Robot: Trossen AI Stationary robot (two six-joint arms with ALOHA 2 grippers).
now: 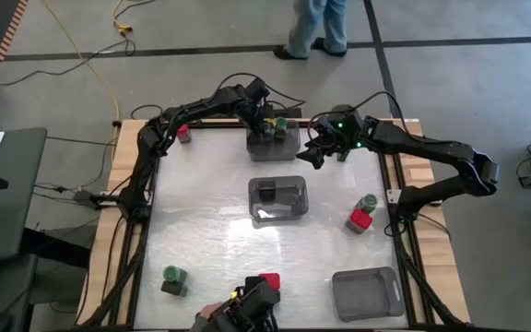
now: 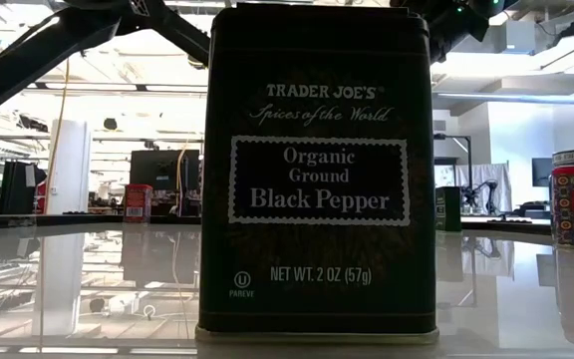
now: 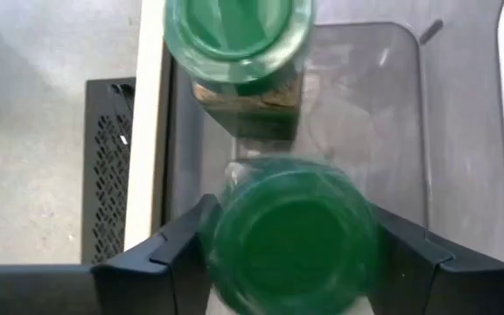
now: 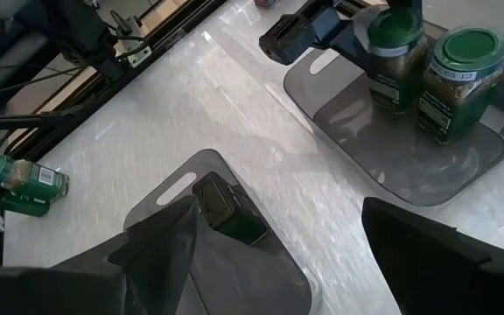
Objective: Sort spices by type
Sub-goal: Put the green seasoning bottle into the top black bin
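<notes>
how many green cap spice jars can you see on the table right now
4. Two green-capped jars are in the far bin: one standing free, one between the left gripper's fingers. One stands right of centre, one near the front-left corner. The arms may hide more.

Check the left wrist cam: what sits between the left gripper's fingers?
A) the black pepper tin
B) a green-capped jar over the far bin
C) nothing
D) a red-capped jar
B: the left gripper has a green-capped jar between its fingers, over the far grey bin, where another green-capped jar already stands.
</notes>
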